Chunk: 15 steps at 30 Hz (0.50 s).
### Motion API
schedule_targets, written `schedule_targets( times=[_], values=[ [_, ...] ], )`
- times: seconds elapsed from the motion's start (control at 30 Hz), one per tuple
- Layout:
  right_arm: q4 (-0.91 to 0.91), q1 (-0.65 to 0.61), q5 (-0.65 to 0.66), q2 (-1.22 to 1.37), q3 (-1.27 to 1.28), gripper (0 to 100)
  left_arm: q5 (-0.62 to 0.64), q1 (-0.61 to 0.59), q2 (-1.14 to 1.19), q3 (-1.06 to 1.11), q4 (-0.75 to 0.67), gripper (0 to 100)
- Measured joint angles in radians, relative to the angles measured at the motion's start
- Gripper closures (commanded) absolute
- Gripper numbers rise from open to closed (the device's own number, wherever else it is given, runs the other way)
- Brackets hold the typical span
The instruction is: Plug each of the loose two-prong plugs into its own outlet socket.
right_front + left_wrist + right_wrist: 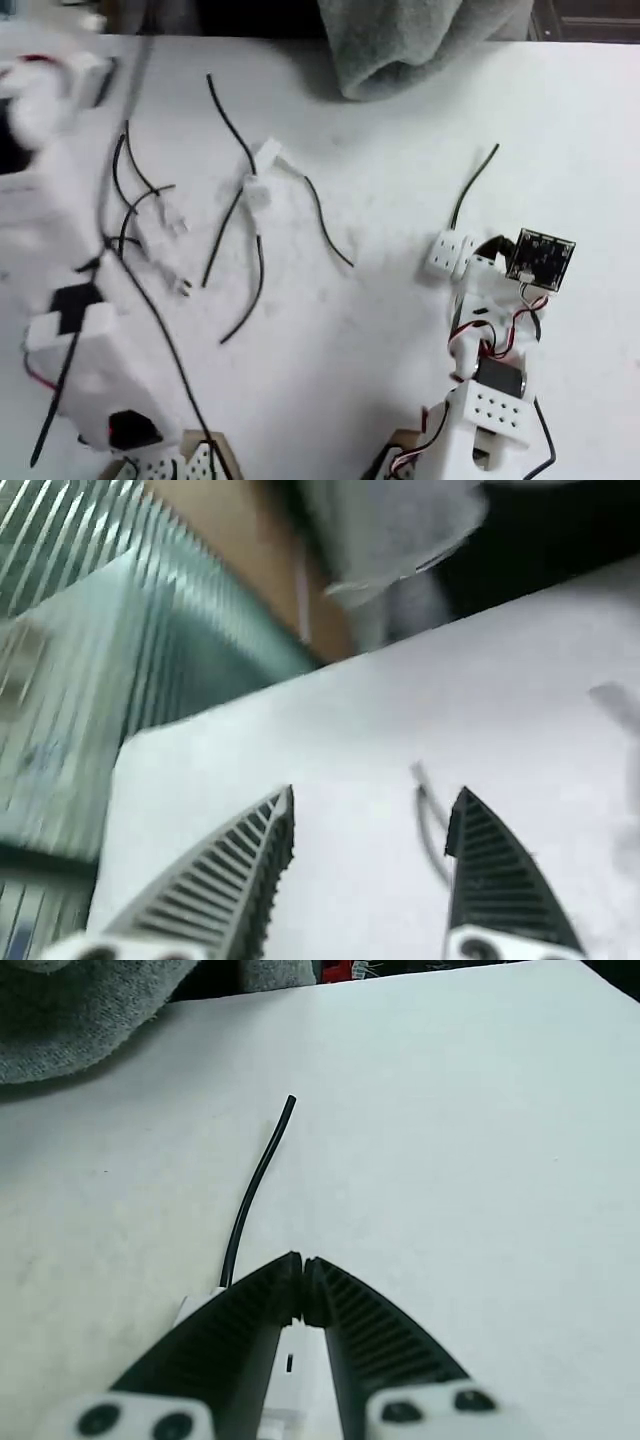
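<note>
Your right gripper (302, 1266) is pressed shut over the outlet socket (285, 1340); your left gripper (376, 792) is spread wide.
High view: the white outlet socket sits at 3 o'clock on the worktop (400, 120), and a loose plug (175, 225) lies at 9 o'clock. Left wrist view: the worktop shows between the fingers. Right wrist view: the black cord (255, 1185) runs away from the tips.

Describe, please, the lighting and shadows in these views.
High view: bright light, the left arm barely stands off the table. Right wrist view: soft shadow under the grey cloth, almost none beside the black cable. Left wrist view: tool unevenly lit.
</note>
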Motion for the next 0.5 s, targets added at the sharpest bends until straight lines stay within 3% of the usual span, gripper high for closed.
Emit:
schedule_targets(
  times=[0.2, 0.5],
  values=[
    [0.000, -0.002, 0.000, 0.000, 0.000, 97.4, 0.003, -0.215, -0.009, 0.275, 0.006, 75],
    [0.000, -0.003, 0.000, 0.000, 0.000, 97.4, 0.009, -0.232, -0.031, 0.862, 0.006, 75]
  ],
)
